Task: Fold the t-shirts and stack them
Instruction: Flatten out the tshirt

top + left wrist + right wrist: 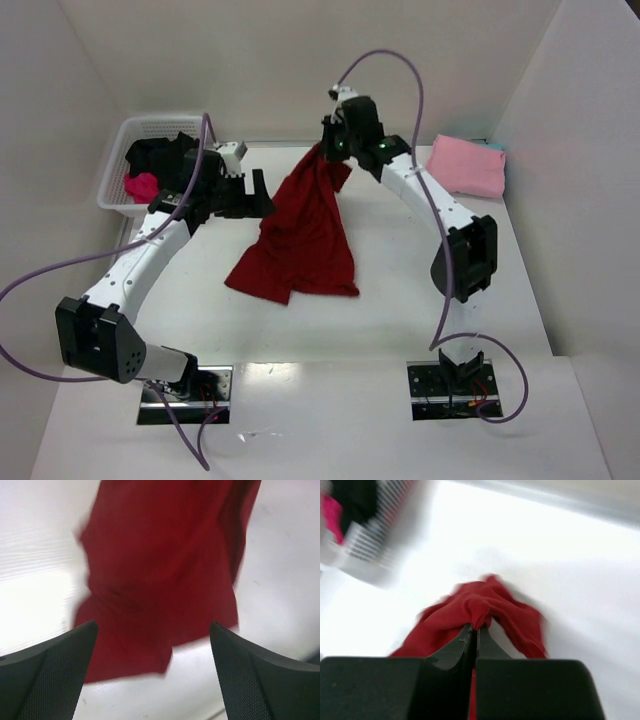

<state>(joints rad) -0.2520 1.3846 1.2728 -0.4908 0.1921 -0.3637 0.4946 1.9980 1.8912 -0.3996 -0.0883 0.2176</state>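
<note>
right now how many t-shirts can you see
4. Red shirt mid-table, its far end in the right pincer; pink shirt folded, far right; black shirt and magenta shirt in the basket, far left. More may be hidden there.

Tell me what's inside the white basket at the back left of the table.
A black t-shirt and a bunched magenta one lie in the basket. Anything beneath them is covered, and the left arm hides the basket's right side.

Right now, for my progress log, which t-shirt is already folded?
The light pink t-shirt at far right, a folded square. The dark red t-shirt hangs from the right gripper; the black t-shirt and magenta t-shirt lie bunched in the basket.
</note>
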